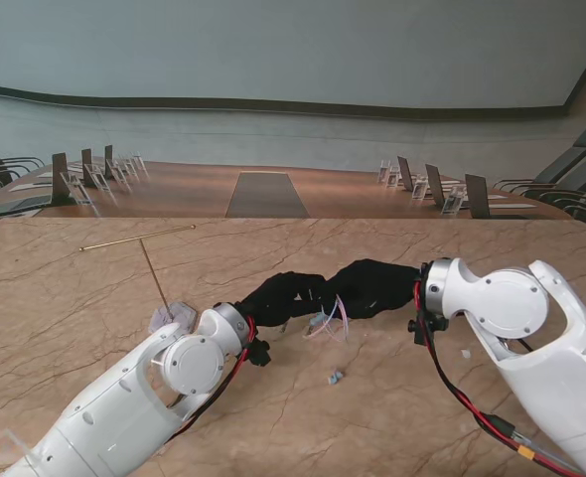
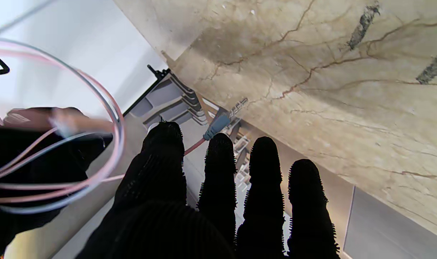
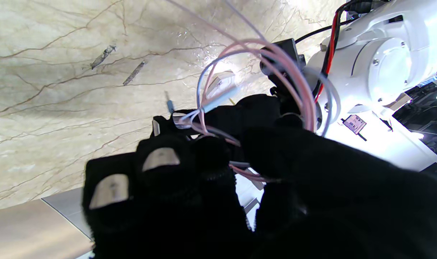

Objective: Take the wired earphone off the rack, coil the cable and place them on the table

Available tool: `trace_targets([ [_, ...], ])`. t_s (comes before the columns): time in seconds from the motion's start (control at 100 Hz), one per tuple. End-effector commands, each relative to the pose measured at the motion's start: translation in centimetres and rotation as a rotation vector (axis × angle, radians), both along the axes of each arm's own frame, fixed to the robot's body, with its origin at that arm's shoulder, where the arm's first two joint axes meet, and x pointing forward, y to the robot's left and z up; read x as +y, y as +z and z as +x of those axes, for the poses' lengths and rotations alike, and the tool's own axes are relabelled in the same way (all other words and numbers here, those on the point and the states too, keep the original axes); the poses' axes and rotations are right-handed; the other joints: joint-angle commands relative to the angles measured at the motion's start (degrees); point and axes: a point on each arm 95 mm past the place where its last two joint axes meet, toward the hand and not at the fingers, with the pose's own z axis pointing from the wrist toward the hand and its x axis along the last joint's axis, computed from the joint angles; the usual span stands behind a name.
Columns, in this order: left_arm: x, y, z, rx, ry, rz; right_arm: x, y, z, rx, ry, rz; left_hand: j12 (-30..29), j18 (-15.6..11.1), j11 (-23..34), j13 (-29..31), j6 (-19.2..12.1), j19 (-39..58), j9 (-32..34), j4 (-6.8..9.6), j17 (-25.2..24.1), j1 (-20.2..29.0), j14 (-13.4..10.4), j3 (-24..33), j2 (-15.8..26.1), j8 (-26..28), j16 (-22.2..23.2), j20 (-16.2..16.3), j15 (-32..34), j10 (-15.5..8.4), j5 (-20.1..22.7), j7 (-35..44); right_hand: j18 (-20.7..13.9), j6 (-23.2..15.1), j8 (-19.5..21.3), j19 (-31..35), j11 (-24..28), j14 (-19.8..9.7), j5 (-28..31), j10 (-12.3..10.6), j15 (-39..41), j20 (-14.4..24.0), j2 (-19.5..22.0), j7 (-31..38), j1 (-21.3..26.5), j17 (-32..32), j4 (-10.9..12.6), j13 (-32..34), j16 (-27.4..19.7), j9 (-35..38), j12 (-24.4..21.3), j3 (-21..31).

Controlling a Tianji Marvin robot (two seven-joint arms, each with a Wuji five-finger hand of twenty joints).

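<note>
The earphone cable (image 1: pixel 328 320), pink and pale blue, hangs in loops between my two black-gloved hands over the middle of the marble table (image 1: pixel 84 298). My right hand (image 1: pixel 372 286) is shut on the loops; the right wrist view shows its fingers (image 3: pixel 157 169) curled around the cable (image 3: pixel 297 82). My left hand (image 1: pixel 288 296) meets it from the left, its fingers (image 2: pixel 263 169) straight and apart. The cable (image 2: pixel 114 118) runs behind one of these fingers. Its blue jack plug (image 2: pixel 222 120) dangles by my left hand.
The rack (image 1: pixel 154 273), a thin gold rod with a crossbar on a clear base (image 1: pixel 171 318), stands to the left of my left hand, bare of cable. The far table edge (image 1: pixel 293 220) meets a lower floor with rows of chairs.
</note>
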Motion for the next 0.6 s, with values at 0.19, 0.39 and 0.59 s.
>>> trace_targets([
  [0.19, 0.8, -0.2, 0.0, -0.003, 0.019, 0.026, -0.3, 0.0, -0.6, -0.011, 0.010, -0.009, 3.80, -1.50, 3.53, 0.14, 1.63, 2.33, 2.16, 1.25, -0.22, 3.42, -0.90, -0.06, 0.21, 3.11, 4.08, 1.78, 3.54, -2.06, 1.19, -1.46, -4.72, -0.49, 0.10, 5.84, 2.70, 7.25, 0.47, 4.14, 3.96, -0.49, -0.61, 2.85, -2.22, 1.15, 1.16, 1.32, 0.02, 2.18, -0.55, 1.05],
  [0.39, 0.8, 0.0, 0.1, -0.014, 0.022, 0.027, -0.5, -0.6, -0.7, 0.007, 0.000, -0.026, 4.09, -1.47, 4.55, 0.42, 2.08, 2.79, 2.17, 1.26, 0.00, 3.58, -0.96, -0.53, 0.58, 4.31, 4.63, 2.02, 4.14, -1.99, 0.90, -1.63, -4.68, -0.53, 0.09, 5.74, 2.66, 7.27, 0.46, 4.17, 3.87, -0.52, -0.43, 2.81, -2.19, 1.01, 1.16, 1.19, -0.01, 2.09, -0.57, 0.98],
  [0.59, 0.9, 0.7, 0.6, -0.050, 0.040, 0.004, -0.8, -1.1, -0.9, 0.021, -0.005, -0.045, 4.16, -1.22, 5.53, 0.67, 2.64, 3.46, 2.34, 1.35, 0.16, 3.77, -0.70, -0.76, 0.29, 4.37, 5.29, 2.33, 5.00, -1.69, 1.40, -1.91, -4.50, -0.64, 0.12, 5.22, 2.33, 7.35, 0.82, 4.52, 3.40, -0.63, -0.42, 2.72, -2.16, 0.30, 1.21, 0.55, -0.12, 1.29, -0.66, 0.85],
])
